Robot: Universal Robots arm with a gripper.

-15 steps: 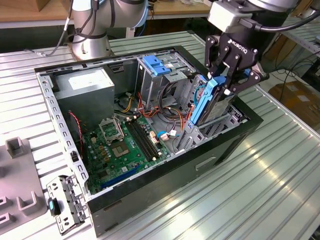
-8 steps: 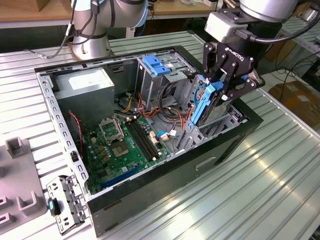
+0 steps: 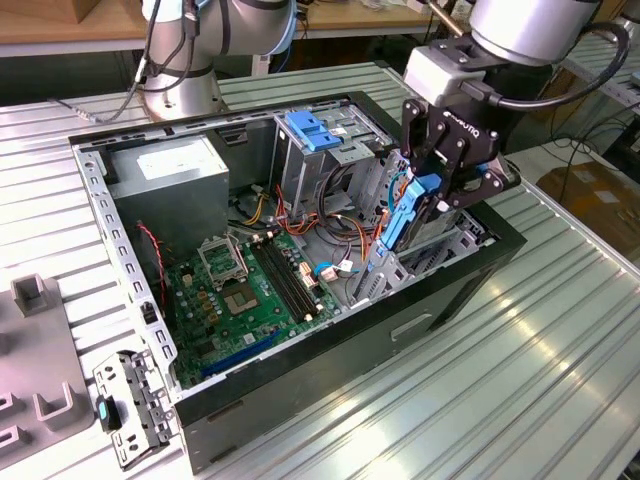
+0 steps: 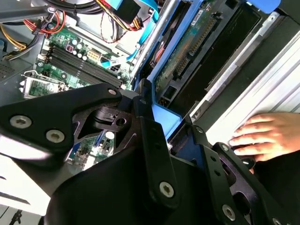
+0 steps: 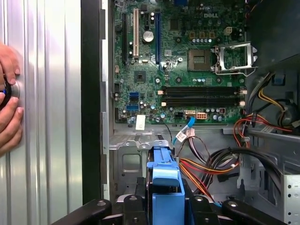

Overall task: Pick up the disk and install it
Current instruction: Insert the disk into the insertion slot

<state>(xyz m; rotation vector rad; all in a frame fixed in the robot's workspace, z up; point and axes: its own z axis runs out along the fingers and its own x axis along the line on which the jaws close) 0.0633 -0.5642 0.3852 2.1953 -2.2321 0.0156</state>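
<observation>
My gripper (image 3: 432, 192) is shut on the disk (image 3: 412, 212), a silver drive in a blue plastic carrier, held on edge. In the exterior view it hangs over the end of the open computer case (image 3: 120, 235) on that view's right, its lower part down among the metal bays. The second wrist view shows the disk's green circuit side (image 4: 187, 42) and the blue carrier pinched between the black fingers (image 4: 149, 136). In the first wrist view the blue carrier (image 5: 165, 180) sits between the fingers, above the case floor.
A blue bracket (image 3: 315, 130) tops the grey drive cage at the back. The motherboard (image 3: 250, 290) and loose cables (image 5: 211, 164) fill the case. A person's hand (image 4: 262, 136) rests on the ribbed table beside the case. Grey fixtures (image 3: 40, 400) lie on the exterior view's left.
</observation>
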